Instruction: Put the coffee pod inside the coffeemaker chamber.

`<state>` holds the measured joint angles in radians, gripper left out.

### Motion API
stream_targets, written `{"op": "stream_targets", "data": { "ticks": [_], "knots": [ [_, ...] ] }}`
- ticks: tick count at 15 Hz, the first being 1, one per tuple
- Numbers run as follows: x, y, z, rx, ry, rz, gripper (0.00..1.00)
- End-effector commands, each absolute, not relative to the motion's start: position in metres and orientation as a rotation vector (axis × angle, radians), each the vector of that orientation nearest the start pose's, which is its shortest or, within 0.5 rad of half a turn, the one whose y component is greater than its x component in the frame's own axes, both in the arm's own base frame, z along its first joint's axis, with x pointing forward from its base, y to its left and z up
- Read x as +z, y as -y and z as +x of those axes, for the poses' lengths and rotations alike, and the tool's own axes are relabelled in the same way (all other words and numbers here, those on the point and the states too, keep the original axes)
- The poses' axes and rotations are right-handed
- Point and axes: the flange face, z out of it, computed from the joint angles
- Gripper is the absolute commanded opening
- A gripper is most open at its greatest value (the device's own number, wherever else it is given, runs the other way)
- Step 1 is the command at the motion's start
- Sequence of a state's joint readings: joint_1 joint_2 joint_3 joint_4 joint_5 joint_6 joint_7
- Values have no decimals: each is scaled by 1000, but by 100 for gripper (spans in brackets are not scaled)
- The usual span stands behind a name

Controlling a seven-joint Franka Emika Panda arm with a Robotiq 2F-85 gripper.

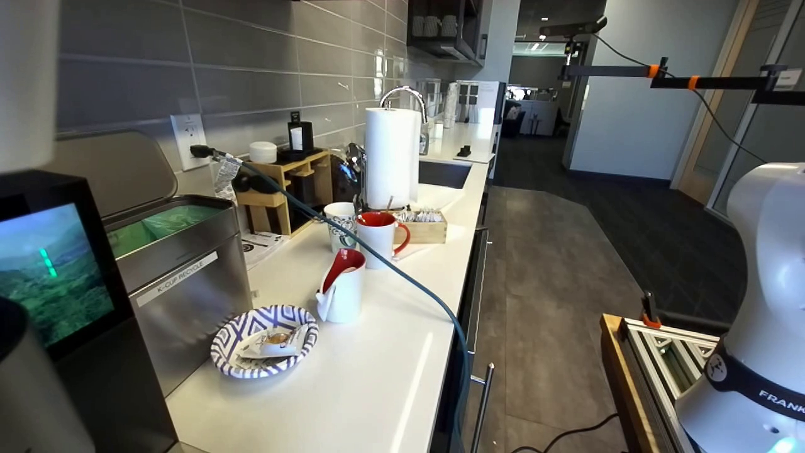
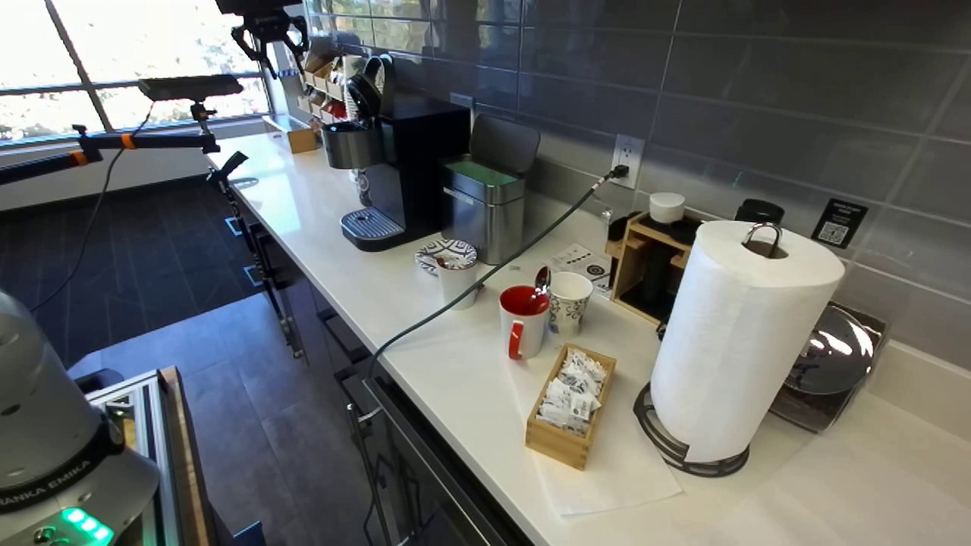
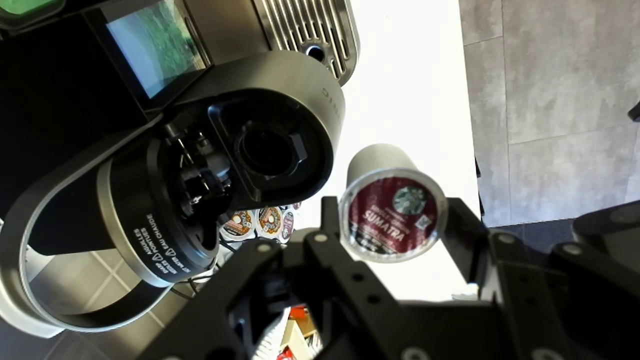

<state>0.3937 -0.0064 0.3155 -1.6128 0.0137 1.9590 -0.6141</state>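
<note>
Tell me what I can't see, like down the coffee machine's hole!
Coffeemaker chamber: its bottom is lost in dark shadow, wrist view.
Coffee pod: its base faces away behind its own body, wrist view.
Coffeemaker: partly cut off by the left edge, in an exterior view.
Bowl: contents too blurred to name, in an exterior view.

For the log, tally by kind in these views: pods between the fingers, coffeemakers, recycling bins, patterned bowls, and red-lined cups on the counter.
Coffee pod between the fingers: 1
Coffeemaker: 1
Recycling bin: 1
Patterned bowl: 1
Red-lined cups: 2
Total: 6
</note>
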Motion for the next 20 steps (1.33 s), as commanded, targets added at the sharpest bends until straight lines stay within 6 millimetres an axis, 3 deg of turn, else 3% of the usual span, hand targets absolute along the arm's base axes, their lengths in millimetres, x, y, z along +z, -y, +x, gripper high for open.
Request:
{"op": "stream_targets", "data": {
  "ticks": [1, 7, 14, 17, 20],
  "knots": [
    [650, -399, 449, -466, 1662, -2498, 29],
    [666, -426, 438, -343, 1255, -2664, 29],
    [656, -441, 460, -368, 693, -2828, 29],
    [648, -442, 464, -430, 466, -2861, 29],
    [655, -448, 460, -584, 283, -2842, 29]
  ]
}}
